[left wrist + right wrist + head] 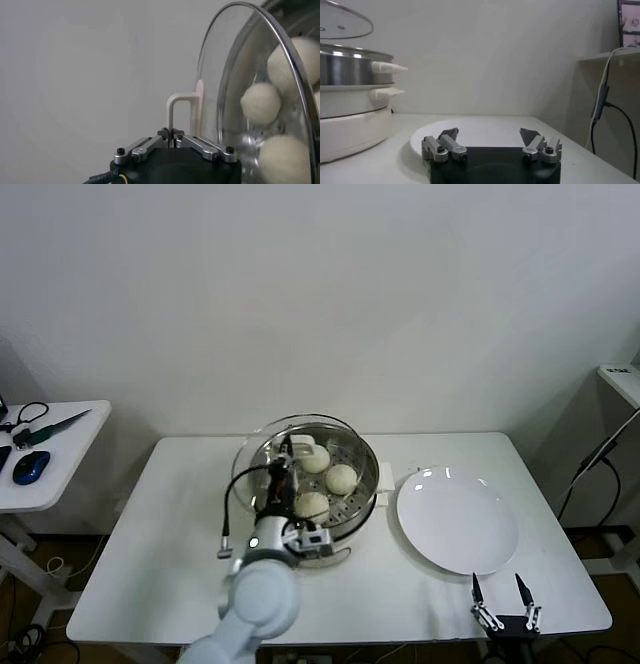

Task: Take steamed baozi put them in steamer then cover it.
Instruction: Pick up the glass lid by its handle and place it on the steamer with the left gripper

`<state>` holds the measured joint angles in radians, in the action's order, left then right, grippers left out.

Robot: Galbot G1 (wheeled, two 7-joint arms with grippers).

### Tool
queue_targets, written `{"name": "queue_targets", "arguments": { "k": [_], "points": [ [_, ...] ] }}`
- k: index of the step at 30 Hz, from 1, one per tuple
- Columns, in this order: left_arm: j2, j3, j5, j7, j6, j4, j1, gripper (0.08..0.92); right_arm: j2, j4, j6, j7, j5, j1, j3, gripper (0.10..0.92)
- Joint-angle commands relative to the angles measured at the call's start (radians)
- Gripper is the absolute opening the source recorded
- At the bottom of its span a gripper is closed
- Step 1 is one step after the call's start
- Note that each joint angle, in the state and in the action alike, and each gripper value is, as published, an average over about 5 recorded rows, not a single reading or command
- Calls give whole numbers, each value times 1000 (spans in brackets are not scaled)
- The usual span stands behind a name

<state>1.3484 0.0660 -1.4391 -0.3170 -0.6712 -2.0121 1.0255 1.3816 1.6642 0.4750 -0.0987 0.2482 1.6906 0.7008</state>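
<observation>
The steel steamer (366, 456) stands on its white pot base at mid-table. Three off-white baozi (341, 478) show inside it; a fourth shows only in part. My left gripper (287, 454) is shut on the white handle (181, 102) of the clear glass lid (247, 459) and holds the lid tilted over the steamer's left side. In the left wrist view (171, 138) the baozi (260, 103) show through the glass lid (235, 75). My right gripper (505, 593) is open and empty at the table's front right edge, as its own wrist view (490, 137) shows.
A flat white plate (457, 519) lies right of the steamer and also shows in the right wrist view (485, 127), where the steamer (350, 70) is off to one side. A side table (50, 454) with tools stands at the far left.
</observation>
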Motion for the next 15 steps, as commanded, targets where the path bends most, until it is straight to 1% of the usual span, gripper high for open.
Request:
{"name": "queue_targets", "arguments": {
  "k": [1, 5, 15],
  "points": [
    [180, 83, -156, -10, -14, 93, -22, 134, -5, 4, 7, 1, 14, 2, -2, 823],
    [196, 79, -169, 12, -5, 132, -16, 134, -6, 3, 14, 4, 19, 6, -1, 823],
    [178, 41, -179, 52, 11, 188, -3, 134, -3, 1, 26, 8, 34, 7, 5, 823]
  ]
}}
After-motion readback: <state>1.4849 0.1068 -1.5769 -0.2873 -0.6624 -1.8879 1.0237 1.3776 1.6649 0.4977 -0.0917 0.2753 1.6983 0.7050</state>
